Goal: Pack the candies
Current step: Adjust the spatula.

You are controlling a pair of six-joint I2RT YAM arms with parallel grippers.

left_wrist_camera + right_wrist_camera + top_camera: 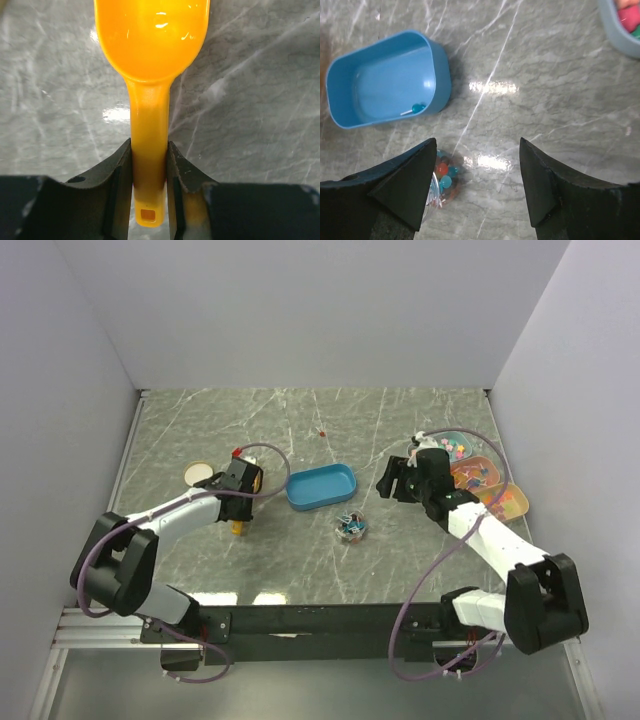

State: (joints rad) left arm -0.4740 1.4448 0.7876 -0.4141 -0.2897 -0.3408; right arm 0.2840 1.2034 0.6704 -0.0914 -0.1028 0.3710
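The left arm (170,515) stretches low and forward, its left gripper (149,146) clamped on the handle of the yellow scoop (150,40) just behind the bowl, while the right arm (490,540), well right of the scoop, angles inward with the right gripper (477,145) spread wide, holding nothing.

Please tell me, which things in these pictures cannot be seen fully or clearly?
Right wrist view: the candies are partly hidden behind one finger of the open right gripper.
Left wrist view: the orange scoop, clamped in the left gripper, has its bowl cut off by the top edge.
Right wrist view: the tray is cut off by the corner.
Top view: the red speck is too small to identify.
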